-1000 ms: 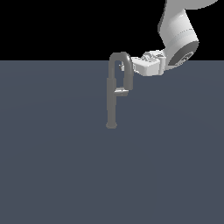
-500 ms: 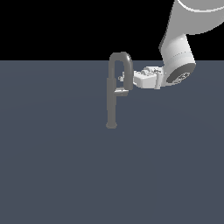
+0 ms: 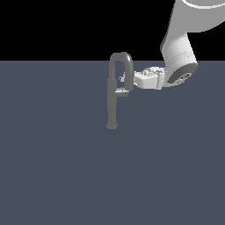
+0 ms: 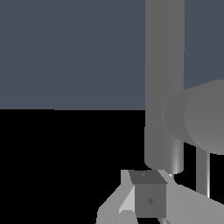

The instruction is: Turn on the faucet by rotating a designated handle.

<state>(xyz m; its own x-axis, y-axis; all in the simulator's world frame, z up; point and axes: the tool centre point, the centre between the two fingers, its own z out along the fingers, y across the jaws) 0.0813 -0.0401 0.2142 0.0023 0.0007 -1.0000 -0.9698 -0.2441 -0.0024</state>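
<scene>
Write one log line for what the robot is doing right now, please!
phase: reaching handle | gripper: at faucet, beside handle | grip state: unclear | handle: not visibly grasped

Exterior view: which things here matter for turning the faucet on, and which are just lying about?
In the job:
faucet
handle, about midway up the post
gripper, beside the spout's end

Lying about:
nothing; only the grey floor
</scene>
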